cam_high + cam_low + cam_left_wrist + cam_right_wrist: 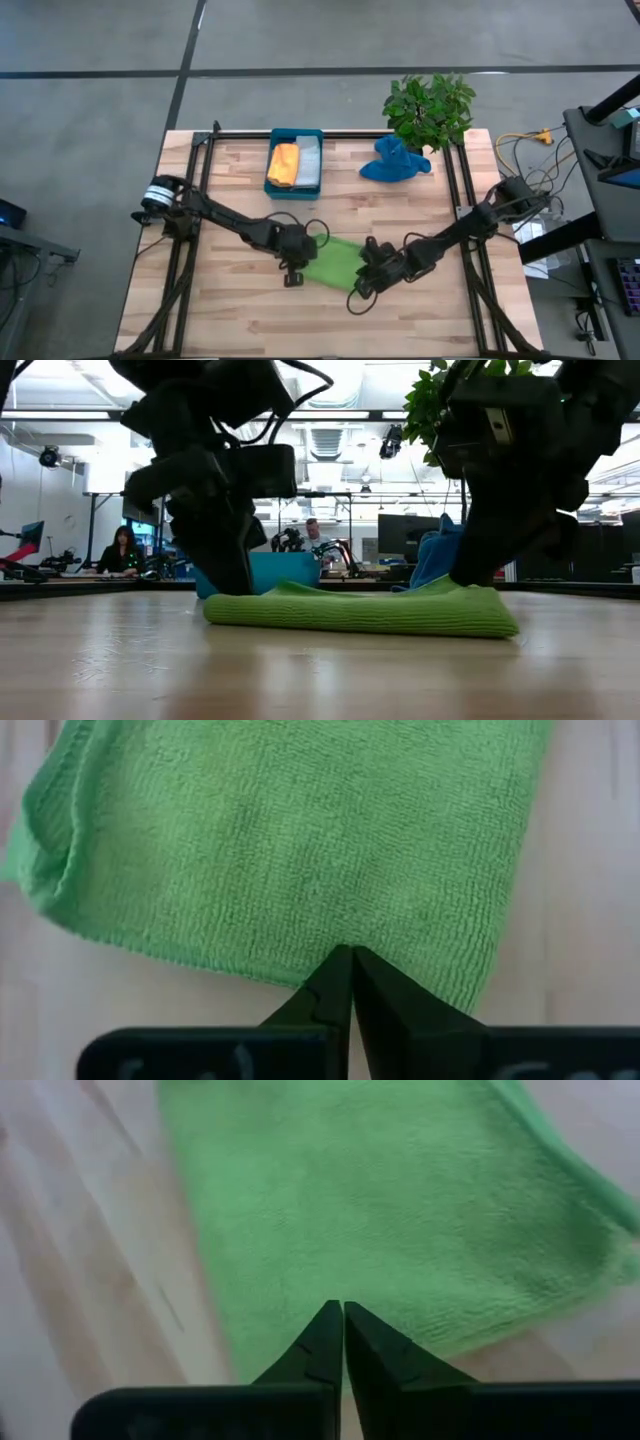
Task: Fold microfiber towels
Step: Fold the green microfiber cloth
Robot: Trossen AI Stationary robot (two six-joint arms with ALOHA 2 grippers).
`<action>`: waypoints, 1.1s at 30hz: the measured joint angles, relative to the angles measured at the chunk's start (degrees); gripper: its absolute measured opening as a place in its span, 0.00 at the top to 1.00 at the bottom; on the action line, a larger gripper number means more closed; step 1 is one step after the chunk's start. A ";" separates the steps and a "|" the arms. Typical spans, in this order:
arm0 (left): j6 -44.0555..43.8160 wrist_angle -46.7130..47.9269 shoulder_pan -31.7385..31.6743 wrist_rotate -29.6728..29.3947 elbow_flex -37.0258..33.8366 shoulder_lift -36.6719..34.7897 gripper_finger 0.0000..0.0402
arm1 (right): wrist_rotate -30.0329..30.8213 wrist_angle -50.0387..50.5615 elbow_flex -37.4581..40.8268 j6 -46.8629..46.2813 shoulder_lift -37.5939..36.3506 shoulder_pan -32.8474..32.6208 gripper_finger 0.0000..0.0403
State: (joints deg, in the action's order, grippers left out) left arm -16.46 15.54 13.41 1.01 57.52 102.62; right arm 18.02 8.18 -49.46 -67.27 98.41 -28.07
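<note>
Our left hand (350, 960) and right hand (342, 1315) pinch the half-folded lime green microfiber towel's (335, 263) edge mid-worktop; the crumpled blue towel (394, 162) waits.

No legible text or labels.

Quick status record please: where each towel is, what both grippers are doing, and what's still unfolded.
green towel: flat on table centre, between both grippers
left gripper: shut, tips at green towel's edge
right gripper: shut, tips at the opposite edge
orange towel: folded, in tray
grey towel: folded, in tray beside orange
blue towel: crumpled heap by the plant, unfolded
held: cannot tell whether either gripper has pinched cloth
</note>
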 joint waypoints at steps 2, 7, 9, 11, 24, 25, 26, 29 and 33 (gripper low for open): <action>-2.07 -0.38 1.33 -0.10 0.08 0.42 1.00 | -0.02 2.37 -0.07 0.20 -0.11 0.36 0.98; -8.29 -2.89 5.16 -0.85 0.12 0.75 1.00 | -0.36 4.62 -0.01 1.79 -0.15 1.67 0.98; -10.93 -4.72 6.59 -1.81 0.04 0.80 1.00 | -0.43 4.57 -0.01 3.36 -0.16 2.30 0.98; -13.57 -7.91 7.91 -1.94 0.04 0.80 1.00 | -0.44 4.53 -0.01 4.63 -0.19 3.03 0.98; -12.24 -11.87 10.64 -11.91 0.73 -5.23 1.00 | -0.39 1.55 -0.01 4.45 -3.24 0.86 0.98; -11.86 -11.16 9.97 -11.57 0.63 -5.23 1.00 | -0.24 0.32 -0.01 3.43 -3.32 -0.14 0.98; -11.69 -10.89 9.07 -10.65 0.56 -5.23 1.00 | 0.11 -0.83 -0.04 2.24 -3.30 -1.19 0.98; -11.65 -10.60 5.47 -6.00 0.58 -4.31 1.00 | 2.75 -2.02 -0.04 -2.88 -2.25 -4.26 0.98; -8.84 -10.02 0.73 -1.43 0.83 -2.37 1.00 | 5.01 -2.15 -0.65 -10.25 -0.27 -7.18 0.98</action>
State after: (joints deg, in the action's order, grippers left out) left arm -25.31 5.52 14.14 -0.42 58.36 100.25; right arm 23.03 6.03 -50.11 -77.52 98.13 -35.26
